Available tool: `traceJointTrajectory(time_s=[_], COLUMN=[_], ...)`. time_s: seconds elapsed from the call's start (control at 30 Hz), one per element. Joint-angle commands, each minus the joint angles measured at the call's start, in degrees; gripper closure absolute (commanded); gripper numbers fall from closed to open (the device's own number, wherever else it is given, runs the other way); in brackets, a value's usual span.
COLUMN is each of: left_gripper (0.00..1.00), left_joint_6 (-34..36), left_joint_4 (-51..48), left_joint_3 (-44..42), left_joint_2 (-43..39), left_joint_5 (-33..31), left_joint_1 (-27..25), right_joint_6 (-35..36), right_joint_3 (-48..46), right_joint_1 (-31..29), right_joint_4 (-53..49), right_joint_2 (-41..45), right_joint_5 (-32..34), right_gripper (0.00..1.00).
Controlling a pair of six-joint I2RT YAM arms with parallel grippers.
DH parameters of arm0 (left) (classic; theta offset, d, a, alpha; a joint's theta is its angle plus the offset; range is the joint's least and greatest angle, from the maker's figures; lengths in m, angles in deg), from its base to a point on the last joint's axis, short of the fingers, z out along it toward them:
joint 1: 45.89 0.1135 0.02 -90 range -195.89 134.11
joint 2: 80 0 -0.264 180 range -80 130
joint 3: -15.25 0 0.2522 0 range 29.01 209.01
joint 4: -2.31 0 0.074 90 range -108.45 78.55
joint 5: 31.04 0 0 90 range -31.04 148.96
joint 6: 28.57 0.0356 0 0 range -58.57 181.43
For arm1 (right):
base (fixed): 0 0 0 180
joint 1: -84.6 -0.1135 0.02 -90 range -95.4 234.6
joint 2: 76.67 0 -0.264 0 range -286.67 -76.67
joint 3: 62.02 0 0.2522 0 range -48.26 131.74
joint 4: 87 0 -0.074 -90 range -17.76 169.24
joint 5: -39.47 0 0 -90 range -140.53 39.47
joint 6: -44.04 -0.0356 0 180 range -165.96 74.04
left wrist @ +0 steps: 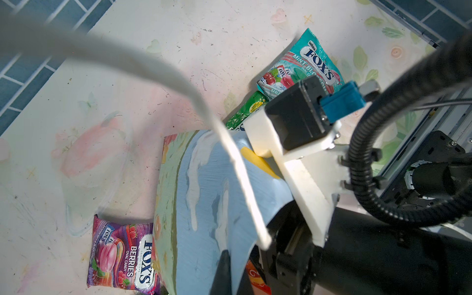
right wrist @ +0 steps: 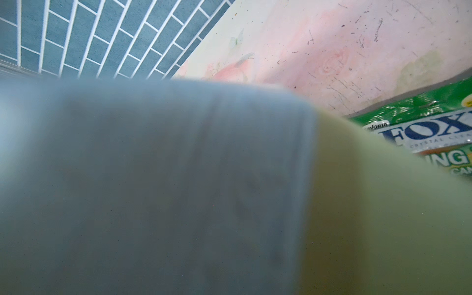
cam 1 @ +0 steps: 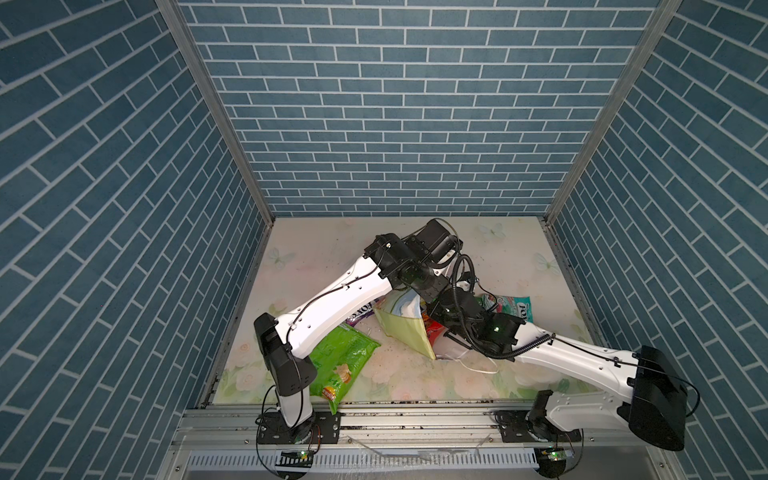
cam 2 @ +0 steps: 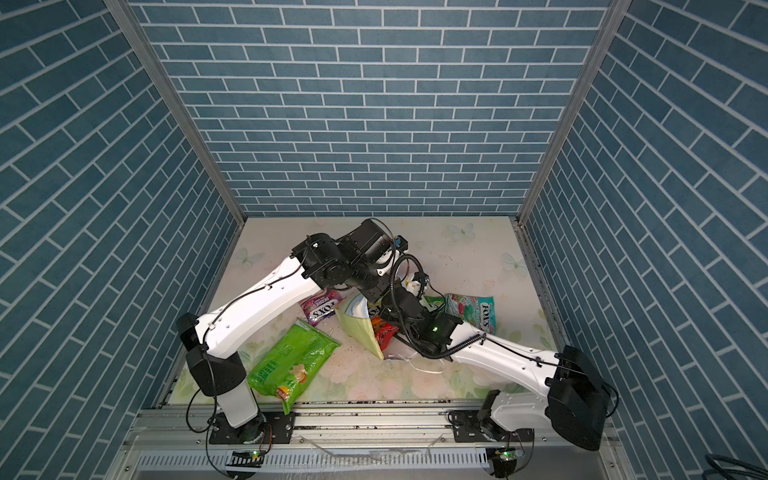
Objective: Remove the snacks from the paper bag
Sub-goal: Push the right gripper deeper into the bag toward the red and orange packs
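- Paper bag [cam 1: 401, 332] lies tilted mid-table [cam 1: 316, 257], its mouth toward 3 o'clock.
- Left gripper [left wrist: 229, 252]: jaws pinched together on the bag's rim.
- Right gripper [cam 2: 384, 311] reaches into the mouth; its jaws are hidden, so I cannot tell how they stand.
- Around the bag: green chip bag [cam 1: 340, 365] at 8 o'clock, purple pack [cam 2: 321, 309] at 10, mint pack [cam 2: 471, 311] at 3.

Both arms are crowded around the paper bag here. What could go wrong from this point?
1. The left fingers seem pinched on the tilted paper bag; if that thin hold slips, the bag could drop onto the red pack at its mouth.
2. The cable loop of the right arm hangs close to the left arm; either arm pulling away could snag it.
3. The bag fills the right wrist view, so that arm works nearly blind.
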Motion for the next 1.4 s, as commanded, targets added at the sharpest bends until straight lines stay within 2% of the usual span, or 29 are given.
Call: traceJointTrajectory(time_s=[0.0,0.37,0.83,1.37], left_gripper=[0.97,0.97,0.97,0.94], left_joint_6=[0.59,0.61,0.92,1.30], left_joint_4=[0.84,0.78,0.59,1.08], left_joint_3=[2.52,2.86,1.34,0.74], left_joint_2=[-1.52,-1.36,-1.69,-1.20], left_joint_5=[1.02,2.06,1.32,0.65], left_joint_1=[0.19,0.25,0.90,4.10], right_joint_6=[-1.77,0.21,2.10,8.41], right_joint_3=[0.77,2.76,1.93,2.35], right_joint_1=[-0.10,0.51,0.95,0.97], right_joint_4=[-0.71,3.25,6.96,2.41], right_joint_2=[-1.80,-6.28,-5.91,3.45], right_joint_5=[1.59,2.77,3.76,1.37], right_gripper=[0.65,0.67,1.00,1.00])
